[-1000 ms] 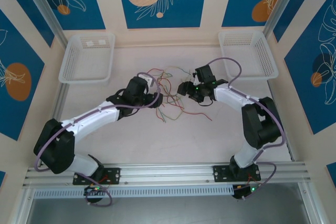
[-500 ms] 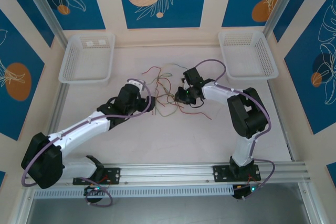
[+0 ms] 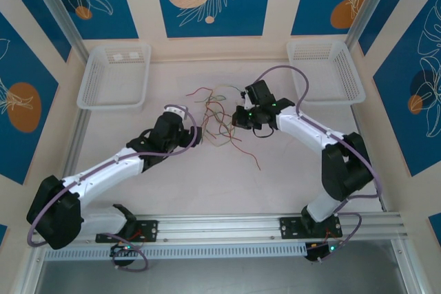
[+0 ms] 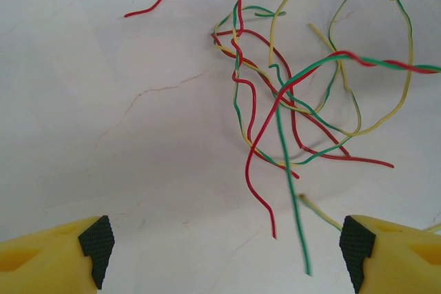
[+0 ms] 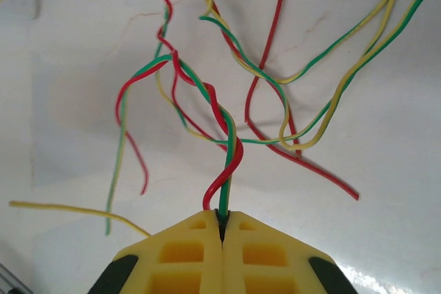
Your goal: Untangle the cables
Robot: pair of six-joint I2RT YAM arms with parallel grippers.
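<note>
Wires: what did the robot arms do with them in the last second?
The right gripper, shut on red and green cables, shifted slightly left; a loose red tail swung nearer. The open left gripper drew back. The white baskets stayed put.

Two baskets (image 3: 110,102), two arms (image 3: 114,162), several cables (image 3: 219,129).

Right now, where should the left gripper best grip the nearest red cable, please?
Near its free end: there the red cable runs clear of the knot, pointing at the open left gripper. I'd come straight ahead, jaws straddling it, avoiding the green cable alongside.
</note>
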